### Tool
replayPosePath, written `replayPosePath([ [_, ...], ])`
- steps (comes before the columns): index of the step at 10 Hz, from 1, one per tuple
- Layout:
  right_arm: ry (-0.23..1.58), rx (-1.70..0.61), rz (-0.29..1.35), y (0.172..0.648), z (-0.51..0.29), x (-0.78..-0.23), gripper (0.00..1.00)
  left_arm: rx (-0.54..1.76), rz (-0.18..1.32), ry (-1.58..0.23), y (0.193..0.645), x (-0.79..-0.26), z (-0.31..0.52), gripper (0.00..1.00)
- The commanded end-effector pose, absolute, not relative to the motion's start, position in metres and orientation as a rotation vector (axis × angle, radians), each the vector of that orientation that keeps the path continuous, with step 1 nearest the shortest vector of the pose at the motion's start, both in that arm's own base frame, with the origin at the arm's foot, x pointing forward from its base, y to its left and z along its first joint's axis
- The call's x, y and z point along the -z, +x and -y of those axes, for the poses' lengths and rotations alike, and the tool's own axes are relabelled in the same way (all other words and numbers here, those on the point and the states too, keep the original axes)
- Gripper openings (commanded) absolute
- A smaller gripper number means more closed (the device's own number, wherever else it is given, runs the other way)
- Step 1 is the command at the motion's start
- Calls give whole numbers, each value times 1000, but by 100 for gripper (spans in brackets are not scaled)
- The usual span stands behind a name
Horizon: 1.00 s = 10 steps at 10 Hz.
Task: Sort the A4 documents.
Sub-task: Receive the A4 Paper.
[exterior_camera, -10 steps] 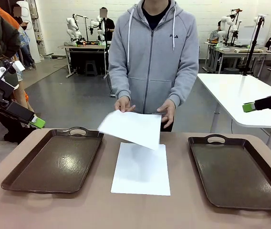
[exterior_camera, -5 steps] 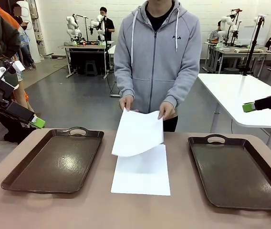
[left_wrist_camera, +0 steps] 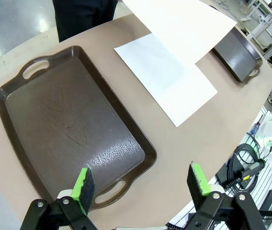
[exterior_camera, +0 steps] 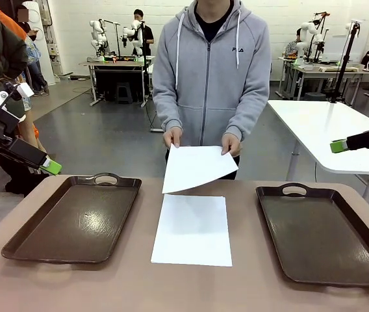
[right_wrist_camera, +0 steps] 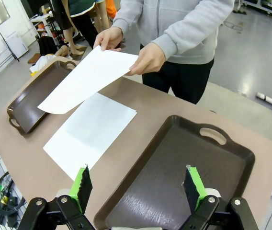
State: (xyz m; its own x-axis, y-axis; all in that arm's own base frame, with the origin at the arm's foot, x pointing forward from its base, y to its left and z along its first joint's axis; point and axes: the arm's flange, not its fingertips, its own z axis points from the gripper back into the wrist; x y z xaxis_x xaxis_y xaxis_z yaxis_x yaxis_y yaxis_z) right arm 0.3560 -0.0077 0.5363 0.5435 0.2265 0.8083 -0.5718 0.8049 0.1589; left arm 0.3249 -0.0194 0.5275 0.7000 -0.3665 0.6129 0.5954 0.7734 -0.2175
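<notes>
One white A4 sheet (exterior_camera: 193, 229) lies flat on the table between two brown trays; it also shows as a sheet (left_wrist_camera: 167, 76) and a sheet (right_wrist_camera: 90, 134) in the wrist views. A person across the table holds a second sheet (exterior_camera: 194, 168) by its far edge in both hands, above the lying one; this held sheet (right_wrist_camera: 85, 79) slopes down toward the table, and its underside is the held sheet (left_wrist_camera: 184, 24). My left gripper (exterior_camera: 49, 166) hovers open off the table's left edge, near the left tray (left_wrist_camera: 69, 129). My right gripper (exterior_camera: 338, 145) is open, high at the right, over the right tray (right_wrist_camera: 184, 177).
The left tray (exterior_camera: 74, 218) and right tray (exterior_camera: 327, 231) are both bare inside, handles toward the person. The person's hands (right_wrist_camera: 148, 58) are over the table's far edge. A white table (exterior_camera: 327, 130) stands behind at the right.
The person has turned the held sheet and raised it nearer the chest, gripping its far edge with both hands. Neither arm has moved.
</notes>
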Motion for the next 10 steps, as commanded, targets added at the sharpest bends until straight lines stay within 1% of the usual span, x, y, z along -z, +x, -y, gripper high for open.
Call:
replayPosePath([
  [1, 441, -504, 879, 356, 8, -536, 100, 561, 583, -429, 325, -528, 20, 100],
  [10, 441, -504, 879, 356, 8, -536, 100, 561, 583, -429, 325, -528, 20, 100],
])
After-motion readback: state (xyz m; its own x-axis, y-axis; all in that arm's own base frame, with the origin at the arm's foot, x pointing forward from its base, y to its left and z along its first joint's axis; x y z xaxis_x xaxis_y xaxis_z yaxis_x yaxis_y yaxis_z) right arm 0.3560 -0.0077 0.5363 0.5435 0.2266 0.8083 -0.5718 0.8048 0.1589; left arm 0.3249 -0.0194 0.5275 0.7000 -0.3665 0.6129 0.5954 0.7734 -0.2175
